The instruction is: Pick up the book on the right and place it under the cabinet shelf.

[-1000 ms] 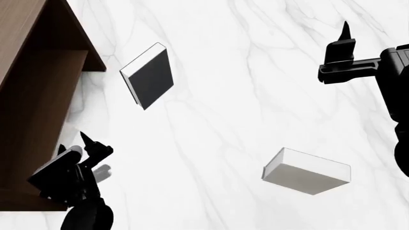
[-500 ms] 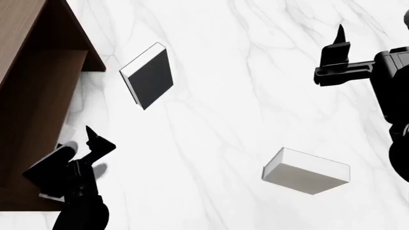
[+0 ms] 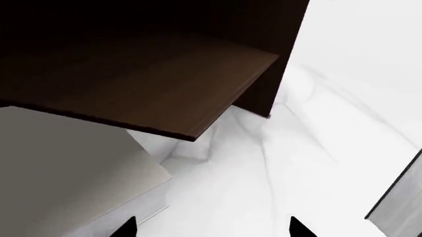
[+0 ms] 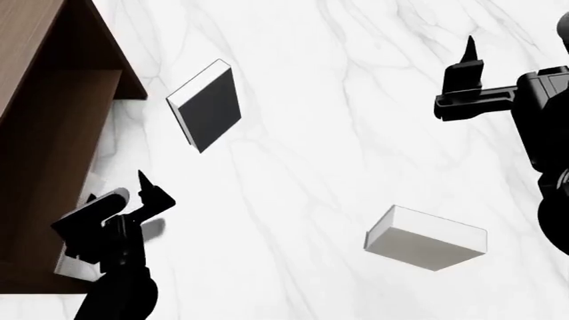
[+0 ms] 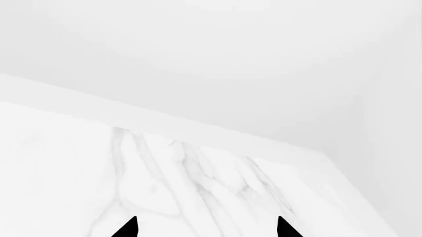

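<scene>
The book on the right (image 4: 427, 238) is a thick pale grey block lying flat on the white marble, apart from both grippers. The dark brown cabinet shelf (image 4: 53, 100) fills the left side; its inner board (image 3: 151, 84) shows in the left wrist view. My left gripper (image 4: 133, 190) hovers by the cabinet's open front, open (image 3: 214, 229) and empty. A light grey block (image 3: 66, 168) lies below the board, close to that gripper. My right gripper (image 4: 468, 57) hangs far right, well beyond the book, open (image 5: 205, 228) over bare marble.
A black-covered book (image 4: 206, 107) with white page edges lies on the marble just right of the cabinet; its edge (image 3: 396, 202) shows in the left wrist view. The marble top (image 4: 311, 167) spreads between the books. A pale wall (image 5: 231, 59) stands behind the table's far edge.
My left gripper has drifted right and slightly away from the cabinet front. The right gripper has shifted a little to the left. Both books lie where they were.
</scene>
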{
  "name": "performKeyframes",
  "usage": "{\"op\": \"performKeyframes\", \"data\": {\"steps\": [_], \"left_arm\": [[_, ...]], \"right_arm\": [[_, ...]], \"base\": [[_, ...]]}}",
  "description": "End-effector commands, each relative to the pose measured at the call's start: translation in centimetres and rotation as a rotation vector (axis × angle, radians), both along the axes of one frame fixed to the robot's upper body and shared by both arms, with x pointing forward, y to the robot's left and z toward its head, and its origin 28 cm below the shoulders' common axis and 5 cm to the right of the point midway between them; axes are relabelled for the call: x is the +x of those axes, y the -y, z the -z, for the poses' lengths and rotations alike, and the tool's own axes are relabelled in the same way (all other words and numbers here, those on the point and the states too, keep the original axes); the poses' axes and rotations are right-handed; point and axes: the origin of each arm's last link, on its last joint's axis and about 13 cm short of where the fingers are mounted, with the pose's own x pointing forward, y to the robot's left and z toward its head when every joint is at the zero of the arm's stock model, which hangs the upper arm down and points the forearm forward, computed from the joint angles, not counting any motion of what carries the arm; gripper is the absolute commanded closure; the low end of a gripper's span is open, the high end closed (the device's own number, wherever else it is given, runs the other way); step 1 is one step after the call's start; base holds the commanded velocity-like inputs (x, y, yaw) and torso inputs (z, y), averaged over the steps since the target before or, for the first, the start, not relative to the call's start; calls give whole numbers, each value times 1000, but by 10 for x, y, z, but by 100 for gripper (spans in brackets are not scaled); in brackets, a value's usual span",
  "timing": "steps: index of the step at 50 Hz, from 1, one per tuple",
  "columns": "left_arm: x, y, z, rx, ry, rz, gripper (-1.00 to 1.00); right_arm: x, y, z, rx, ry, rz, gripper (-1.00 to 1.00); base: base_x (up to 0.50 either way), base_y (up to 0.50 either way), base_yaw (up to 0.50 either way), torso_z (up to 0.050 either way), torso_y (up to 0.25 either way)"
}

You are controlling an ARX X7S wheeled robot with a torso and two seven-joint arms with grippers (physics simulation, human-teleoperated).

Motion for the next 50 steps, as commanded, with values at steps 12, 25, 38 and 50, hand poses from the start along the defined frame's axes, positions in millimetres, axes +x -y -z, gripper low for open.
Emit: {"op": "performKeyframes", "data": {"steps": [12, 25, 38, 50], "left_arm": [[-3, 17, 9, -121, -6, 416, -100], [-15, 25, 0, -100, 19, 484, -100], [-25, 27, -11, -88, 57, 503, -100], [-38, 34, -37, -21, 102, 547, -100]], "right_arm": [[-1, -2, -3, -3, 6, -11, -100], [-1, -2, -1, 0, 3, -12, -100], [-2, -2, 0, 2, 2, -13, -100], [-1, -2, 3, 8, -1, -18, -100]], "base": [[5, 0, -6, -2, -5], [0, 0, 0, -1, -2], [0, 0, 0, -1, -1], [0, 0, 0, 0, 0]]}}
